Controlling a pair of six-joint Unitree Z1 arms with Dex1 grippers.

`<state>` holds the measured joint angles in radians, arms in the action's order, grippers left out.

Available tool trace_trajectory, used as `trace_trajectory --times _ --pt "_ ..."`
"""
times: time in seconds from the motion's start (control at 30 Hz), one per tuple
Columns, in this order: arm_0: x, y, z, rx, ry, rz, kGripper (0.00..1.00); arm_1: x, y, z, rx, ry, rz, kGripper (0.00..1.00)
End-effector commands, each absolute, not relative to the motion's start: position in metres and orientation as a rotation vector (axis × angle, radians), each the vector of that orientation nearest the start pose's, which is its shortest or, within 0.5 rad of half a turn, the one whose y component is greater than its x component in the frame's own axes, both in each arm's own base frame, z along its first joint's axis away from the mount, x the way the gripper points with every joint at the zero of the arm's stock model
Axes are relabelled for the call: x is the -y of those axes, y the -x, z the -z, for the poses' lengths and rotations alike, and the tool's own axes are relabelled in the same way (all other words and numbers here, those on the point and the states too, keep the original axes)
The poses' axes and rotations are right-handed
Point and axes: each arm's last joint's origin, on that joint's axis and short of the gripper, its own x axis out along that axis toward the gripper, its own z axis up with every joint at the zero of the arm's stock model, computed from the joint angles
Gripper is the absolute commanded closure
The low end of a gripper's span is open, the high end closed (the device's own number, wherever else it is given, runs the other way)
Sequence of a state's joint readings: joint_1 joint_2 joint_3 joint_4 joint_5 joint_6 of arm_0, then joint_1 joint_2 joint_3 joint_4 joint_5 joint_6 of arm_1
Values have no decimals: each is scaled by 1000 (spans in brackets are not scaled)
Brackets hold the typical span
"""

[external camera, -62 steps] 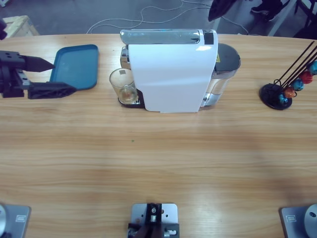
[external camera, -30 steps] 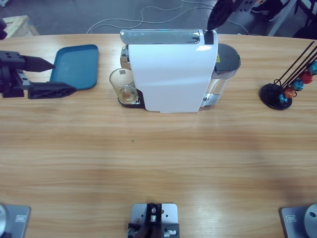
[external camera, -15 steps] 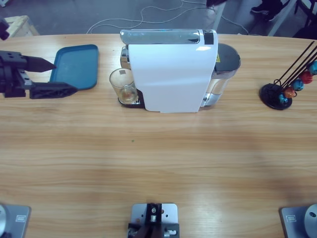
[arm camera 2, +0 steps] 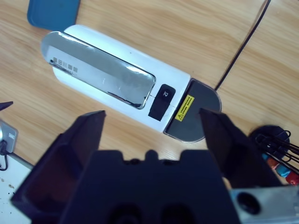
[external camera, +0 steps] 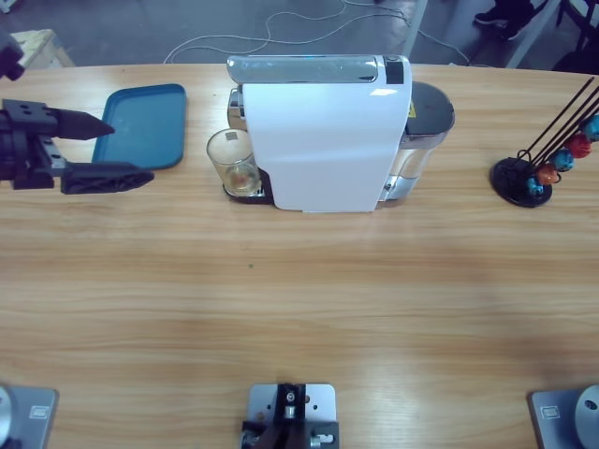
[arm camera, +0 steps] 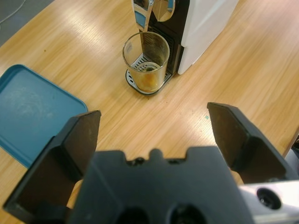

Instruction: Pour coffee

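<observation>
A small clear glass tumbler [external camera: 233, 161] stands on the drip grate of the white coffee machine [external camera: 323, 140], under its spout. A shallow amber layer of coffee [arm camera: 150, 83] lies at the bottom of the tumbler [arm camera: 145, 58]. My left gripper [external camera: 131, 150] hovers open at the table's left end, pointing at the tumbler with a wide gap of bare wood between. In the left wrist view my left gripper [arm camera: 154, 116] holds nothing. My right gripper [arm camera 2: 152, 116] is open high above the machine [arm camera 2: 112, 86], looking down on its silver lid; it does not show in the high view.
A blue tray [external camera: 145, 126] lies left of the machine, just beyond the left gripper's far jaw. A black capsule stand [external camera: 533, 178] with several coloured capsules sits at the right end. A black cable [arm camera 2: 245, 42] runs from behind the machine.
My left gripper has shifted slightly right, toward the tumbler. A dark shape at the top edge behind the machine has left the high view. Tumbler and machine have not moved.
</observation>
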<state>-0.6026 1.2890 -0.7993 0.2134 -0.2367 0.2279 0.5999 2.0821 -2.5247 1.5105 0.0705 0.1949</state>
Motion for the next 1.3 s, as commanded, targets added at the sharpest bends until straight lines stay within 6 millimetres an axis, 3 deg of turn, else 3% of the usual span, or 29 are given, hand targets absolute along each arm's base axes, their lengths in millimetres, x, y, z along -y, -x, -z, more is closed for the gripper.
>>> trace_trajectory --times 0.03,0.67,0.83,0.93,1.1,1.2,1.3 --pt "131 -167 -304 -633 -345 905 0 -227 -323 -439 -1173 141 -442 0" --pt "124 -153 -298 -638 -357 912 0 -229 -313 -448 -1137 166 -435 0" --pt "122 -149 -297 -635 -357 911 0 -224 -304 -458 -1105 173 -437 0" --pt "122 -149 -298 -630 -355 912 0 -211 -287 -477 -1054 177 -441 0" --pt "119 -146 -298 -632 -360 910 0 -185 -239 -497 -978 205 -500 0" --pt "117 -143 -300 -627 -359 910 0 -160 -202 -496 -907 179 -524 0" --pt "114 -139 -303 -606 -352 910 0 -138 -174 -472 -860 148 -537 0"
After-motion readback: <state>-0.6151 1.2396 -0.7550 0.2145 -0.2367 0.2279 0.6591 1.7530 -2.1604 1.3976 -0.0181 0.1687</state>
